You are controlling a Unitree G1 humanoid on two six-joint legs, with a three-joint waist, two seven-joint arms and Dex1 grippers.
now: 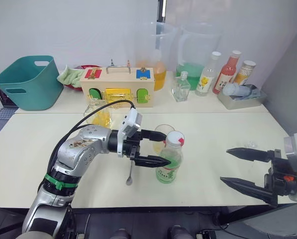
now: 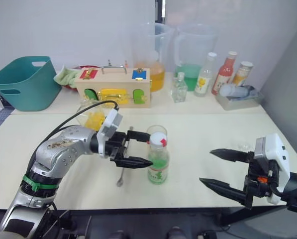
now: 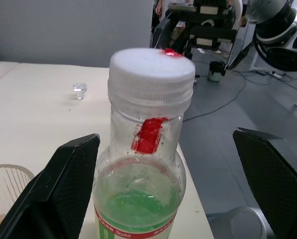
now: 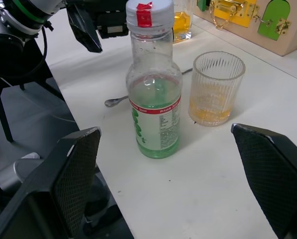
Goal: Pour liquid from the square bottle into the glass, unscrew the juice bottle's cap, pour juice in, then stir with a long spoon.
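A wooden box [image 1: 117, 87], a teal basket [image 1: 29, 81], two big jugs [image 1: 197, 49] and spare bottles [image 1: 228, 72] are ranged along the table's [image 1: 213, 134] far edge at 12 o'clock. The juice bottle [image 1: 169, 158], half full of pale green drink with its white cap [image 1: 174, 138] on, is flanked by the wide-open, empty left gripper [image 1: 154, 148]. The glass [image 4: 216, 88], holding a little yellow liquid, is set just behind the bottle, and the long spoon [image 4: 119, 100] is laid at 9 o'clock. The right gripper [image 1: 242, 170] is spread open and empty at 3 o'clock.

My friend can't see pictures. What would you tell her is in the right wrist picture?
A juice bottle with its white cap still on stands on a pale table, beside a ribbed glass holding a little yellow liquid. A long spoon lies behind the bottle, and two open black fingers frame the view.
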